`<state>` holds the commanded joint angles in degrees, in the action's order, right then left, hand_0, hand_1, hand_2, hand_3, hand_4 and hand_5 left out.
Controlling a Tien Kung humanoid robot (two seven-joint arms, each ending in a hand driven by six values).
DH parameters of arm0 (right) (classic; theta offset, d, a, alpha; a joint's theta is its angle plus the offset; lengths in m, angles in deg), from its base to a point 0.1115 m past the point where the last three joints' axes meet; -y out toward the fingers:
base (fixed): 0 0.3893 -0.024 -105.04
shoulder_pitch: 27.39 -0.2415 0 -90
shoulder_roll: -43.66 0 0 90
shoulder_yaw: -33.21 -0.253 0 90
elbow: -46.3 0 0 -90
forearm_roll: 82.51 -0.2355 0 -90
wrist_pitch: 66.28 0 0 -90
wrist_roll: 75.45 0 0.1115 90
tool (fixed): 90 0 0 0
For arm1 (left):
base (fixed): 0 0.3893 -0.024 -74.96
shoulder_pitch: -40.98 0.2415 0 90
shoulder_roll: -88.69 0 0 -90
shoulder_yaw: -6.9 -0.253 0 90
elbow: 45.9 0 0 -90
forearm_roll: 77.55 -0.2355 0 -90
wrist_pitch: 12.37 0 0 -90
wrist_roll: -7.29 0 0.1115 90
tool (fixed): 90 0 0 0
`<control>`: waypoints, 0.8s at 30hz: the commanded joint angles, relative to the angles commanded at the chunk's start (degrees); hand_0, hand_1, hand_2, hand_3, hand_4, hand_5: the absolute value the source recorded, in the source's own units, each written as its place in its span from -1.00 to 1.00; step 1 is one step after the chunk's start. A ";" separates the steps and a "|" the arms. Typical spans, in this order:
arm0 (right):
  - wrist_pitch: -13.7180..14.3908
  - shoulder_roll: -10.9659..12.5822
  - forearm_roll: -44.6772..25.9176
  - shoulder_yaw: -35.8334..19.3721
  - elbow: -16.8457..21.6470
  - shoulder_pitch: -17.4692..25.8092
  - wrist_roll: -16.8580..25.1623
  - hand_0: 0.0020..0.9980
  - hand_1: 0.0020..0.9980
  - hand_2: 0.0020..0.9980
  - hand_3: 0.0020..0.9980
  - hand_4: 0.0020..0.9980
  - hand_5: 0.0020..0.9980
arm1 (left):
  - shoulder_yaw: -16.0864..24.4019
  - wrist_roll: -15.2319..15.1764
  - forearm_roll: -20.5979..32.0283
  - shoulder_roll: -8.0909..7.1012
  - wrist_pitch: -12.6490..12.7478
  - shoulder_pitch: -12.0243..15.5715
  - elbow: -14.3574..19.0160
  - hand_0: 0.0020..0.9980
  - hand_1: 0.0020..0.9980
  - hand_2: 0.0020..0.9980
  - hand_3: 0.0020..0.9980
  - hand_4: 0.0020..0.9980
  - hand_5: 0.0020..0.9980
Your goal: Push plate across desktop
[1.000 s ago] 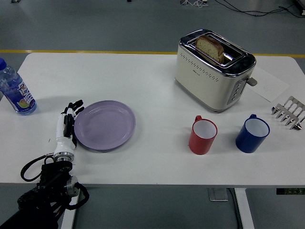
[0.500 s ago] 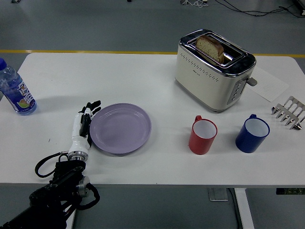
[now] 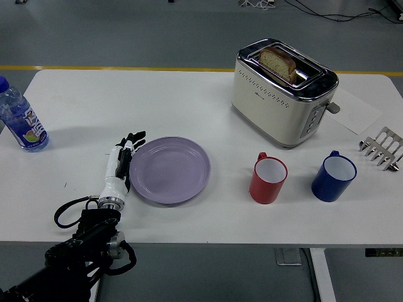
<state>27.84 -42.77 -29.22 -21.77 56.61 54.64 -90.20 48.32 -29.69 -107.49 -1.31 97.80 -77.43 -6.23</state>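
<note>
plate (image 3: 170, 169) left of mugs (image 3: 269, 180), toaster (image 3: 283, 90) behind

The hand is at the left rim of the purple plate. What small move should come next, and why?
Probably a short further push to the right. The left hand stands edge-on against the left rim of the purple plate, fingers extended, so contact looks ready. Bare table lies between the plate and the red mug, but not much, so the push should stay short.
</note>
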 joint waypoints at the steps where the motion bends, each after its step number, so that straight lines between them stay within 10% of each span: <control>1: -0.02 -0.01 -0.07 0.09 0.00 0.01 0.02 0.23 0.12 0.28 0.19 -0.16 -0.32 | -0.43 0.00 0.14 0.00 0.00 -0.09 0.07 0.52 0.57 0.57 0.35 -0.12 0.88; 24: -0.22 -0.20 1.07 -0.44 0.06 0.46 -0.17 0.23 0.12 0.29 0.19 -0.16 -0.32 | -9.07 0.00 2.16 0.00 -0.43 -2.03 1.88 0.52 0.57 0.57 0.34 -0.15 0.83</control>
<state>27.62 -42.97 -28.15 -22.21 56.67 55.10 -90.37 39.25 -29.69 -105.32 -1.31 97.37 -79.46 -4.35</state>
